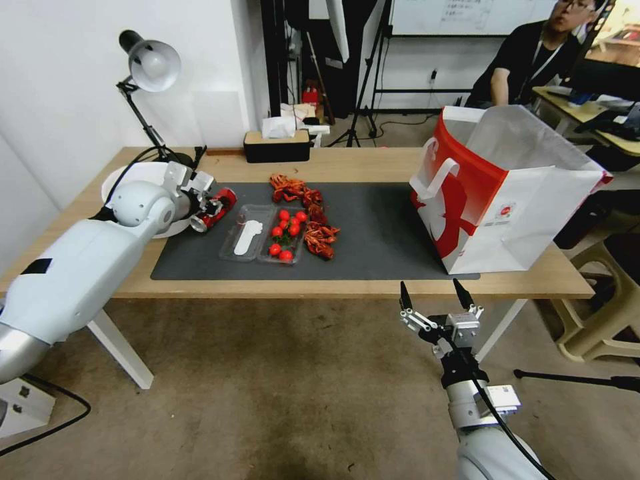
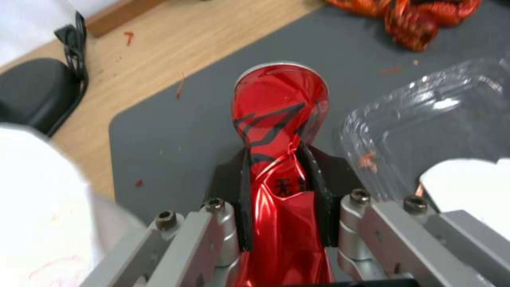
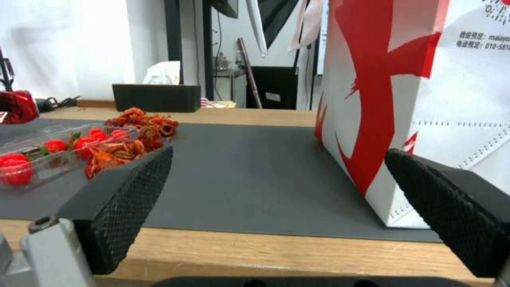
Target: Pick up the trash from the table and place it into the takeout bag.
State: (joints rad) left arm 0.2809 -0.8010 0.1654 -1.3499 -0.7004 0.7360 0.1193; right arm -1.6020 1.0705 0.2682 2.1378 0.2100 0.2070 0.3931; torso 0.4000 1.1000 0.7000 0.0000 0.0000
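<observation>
Crushed can (image 2: 279, 131) pinched between left fingers (image 2: 242, 199).

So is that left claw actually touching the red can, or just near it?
Touching. The left wrist view shows the left gripper with its black fingers pressed against both sides of the crushed red can, pinching it in at the middle.

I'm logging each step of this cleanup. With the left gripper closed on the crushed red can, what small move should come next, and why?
Probably a short lift straight up. The left gripper is shut on the crushed red can, low over the dark grey mat, with the clear tray close beside it. The takeout bag stands open across the mat, so height comes first. The right gripper waits open near the table's front edge.
</observation>
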